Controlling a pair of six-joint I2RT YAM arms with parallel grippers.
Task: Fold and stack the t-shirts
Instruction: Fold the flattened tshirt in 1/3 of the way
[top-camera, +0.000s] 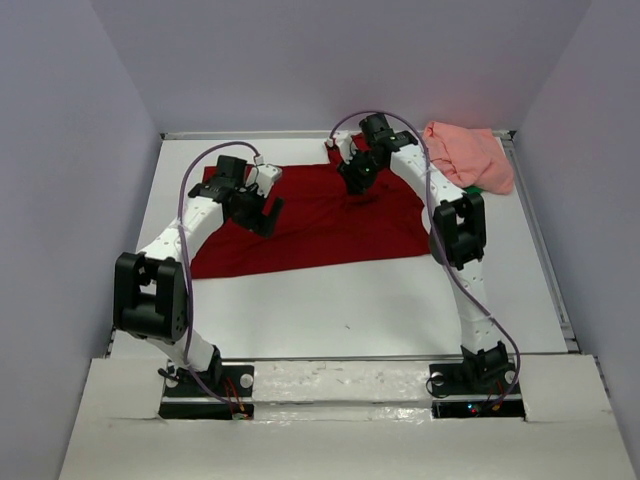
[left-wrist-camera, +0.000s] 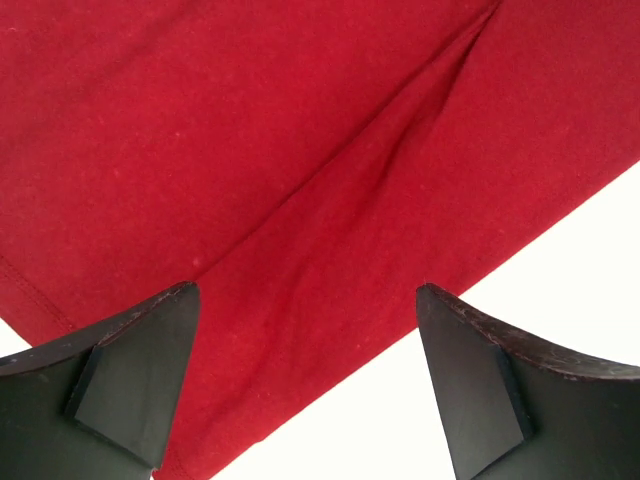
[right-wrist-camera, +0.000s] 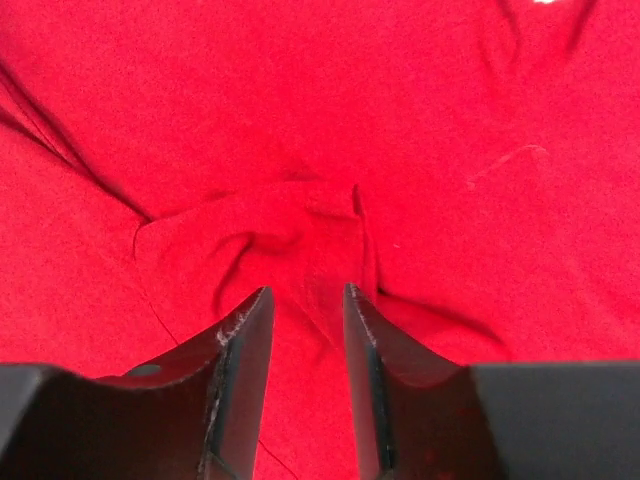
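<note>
At the bottom of the overhead view, the two arm bases are bolted side by side at the near edge of the white worktop. From the left base, the left arm is folded back to an elbow at the lower left of the frame and then reached up and inward. Its left gripper is held over the left part of the dark red t-shirt. In the left wrist view this gripper is seen spread wide with nothing between its fingers. Red cloth with a long diagonal crease lies beneath, and the shirt's edge against the white worktop is seen at the lower right.

The dark red t-shirt is spread flat across the middle of the worktop.

The right arm is raised from its base to a high elbow at the right of the frame and bent back leftward. Its right gripper is pointed down onto the shirt's upper middle. In the right wrist view the gripper is drawn narrow, and a raised pucker of red cloth lies beneath its empty fingers.

Farthest off, at the upper right, a salmon pink t-shirt is lying bunched, with a bit of green fabric at its near edge.
</note>
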